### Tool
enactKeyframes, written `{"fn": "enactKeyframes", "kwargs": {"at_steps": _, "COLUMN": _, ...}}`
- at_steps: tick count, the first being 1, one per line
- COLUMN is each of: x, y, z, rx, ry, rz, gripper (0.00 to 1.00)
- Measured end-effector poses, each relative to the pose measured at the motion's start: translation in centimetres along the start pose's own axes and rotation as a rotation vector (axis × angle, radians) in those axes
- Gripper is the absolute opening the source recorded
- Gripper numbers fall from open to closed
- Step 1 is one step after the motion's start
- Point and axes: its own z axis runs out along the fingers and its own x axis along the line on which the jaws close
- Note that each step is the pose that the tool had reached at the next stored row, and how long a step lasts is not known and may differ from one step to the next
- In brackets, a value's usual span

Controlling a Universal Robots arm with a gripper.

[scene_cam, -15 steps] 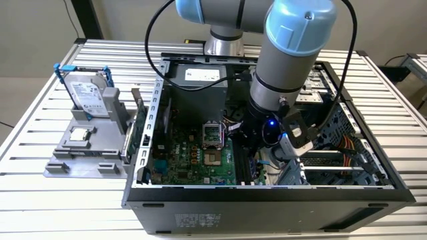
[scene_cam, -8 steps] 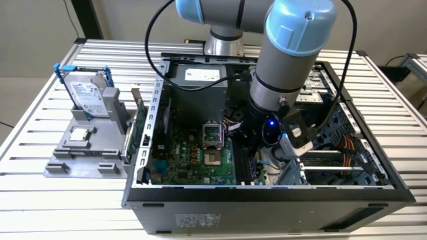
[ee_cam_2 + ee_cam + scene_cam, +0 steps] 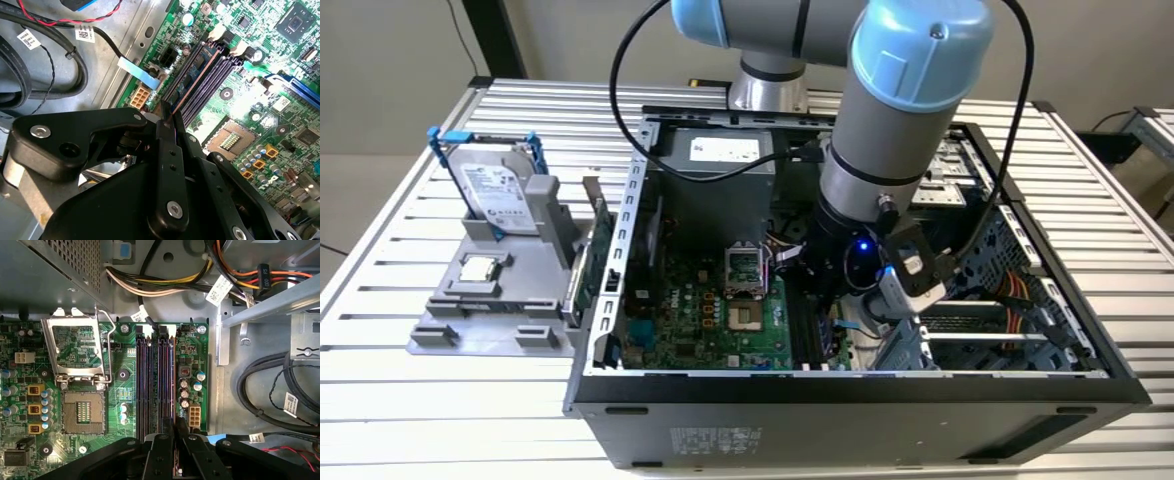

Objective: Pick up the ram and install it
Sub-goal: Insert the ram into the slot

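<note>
The ram [image 3: 198,79] shows edge-on as a thin dark stick with a coppery edge, standing in the outermost memory slot of the green motherboard [image 3: 678,322]. In the first wrist view the ram [image 3: 173,385] lines up with that slot beside several dark parallel slots. My gripper [image 3: 167,119] is shut on the near end of the ram, one black finger on each side. Both wrist views show the gripper [image 3: 176,432] low over the board. From outside, the gripper [image 3: 827,300] reaches down inside the open computer case [image 3: 854,385].
An open processor socket [image 3: 82,412] lies beside the slots. Black cables [image 3: 270,385] and a metal drive bracket [image 3: 270,305] crowd the other side. On the exterior view's left, a grey tray [image 3: 440,335] holds a hard drive [image 3: 500,190], a silver chip [image 3: 480,268] and a green card [image 3: 594,250].
</note>
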Motion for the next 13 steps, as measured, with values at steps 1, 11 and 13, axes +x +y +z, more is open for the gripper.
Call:
{"fn": "enactKeyframes", "kwargs": {"at_steps": 1, "x": 0.0, "y": 0.0, "z": 0.0, "rx": 0.0, "ry": 0.0001, "rz": 0.0, "gripper": 0.0}}
{"fn": "enactKeyframes", "kwargs": {"at_steps": 11, "x": 0.15, "y": 0.0, "z": 0.01, "rx": 0.0, "ry": -0.0002, "rz": 0.0, "gripper": 0.0}}
{"fn": "enactKeyframes", "kwargs": {"at_steps": 13, "x": 0.18, "y": 0.0, "z": 0.07, "rx": -0.0003, "ry": -0.0005, "rz": 0.0, "gripper": 0.0}}
